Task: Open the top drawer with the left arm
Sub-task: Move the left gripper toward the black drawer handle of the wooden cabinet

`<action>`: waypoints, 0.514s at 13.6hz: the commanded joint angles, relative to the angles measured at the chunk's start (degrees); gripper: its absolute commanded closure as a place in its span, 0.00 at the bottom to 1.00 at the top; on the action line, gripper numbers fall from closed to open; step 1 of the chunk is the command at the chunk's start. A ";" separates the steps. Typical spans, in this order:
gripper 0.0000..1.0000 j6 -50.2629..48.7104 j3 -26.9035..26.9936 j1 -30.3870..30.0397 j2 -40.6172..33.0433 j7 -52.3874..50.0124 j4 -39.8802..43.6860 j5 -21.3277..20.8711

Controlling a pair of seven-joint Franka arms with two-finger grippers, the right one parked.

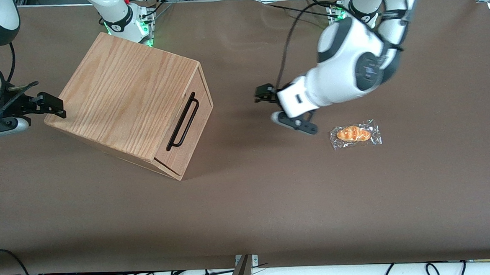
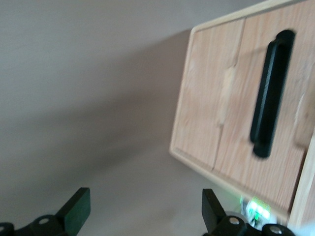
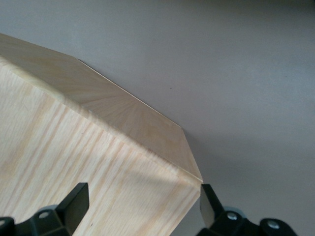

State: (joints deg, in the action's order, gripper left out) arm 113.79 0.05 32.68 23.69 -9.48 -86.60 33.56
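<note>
My small black gripper (image 1: 263,93) is spread wide mid-table, well apart from the top drawer's long black bar handle (image 1: 183,121). The cabinet sits angled, so I might clip the handle's end.

1. No text, label, brand, number or sign can be read on the cabinet (image 1: 130,101), the top drawer (image 1: 187,126) or the table (image 1: 248,204).
2. Nothing legible is shown on the left arm (image 1: 350,65) or its gripper (image 1: 263,95), held above the table in front of the top drawer, well apart from it.
</note>
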 commanded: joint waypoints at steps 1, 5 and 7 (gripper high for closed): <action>0.00 5.46 1.10 4.39 6.09 -6.84 6.34 2.30; 0.00 9.95 1.10 7.83 13.12 -13.80 14.69 2.39; 0.00 12.67 1.10 9.67 15.24 -17.05 16.72 2.39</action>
State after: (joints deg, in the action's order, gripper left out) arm 124.98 0.08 40.26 35.08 -23.42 -75.21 34.23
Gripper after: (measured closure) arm 0.000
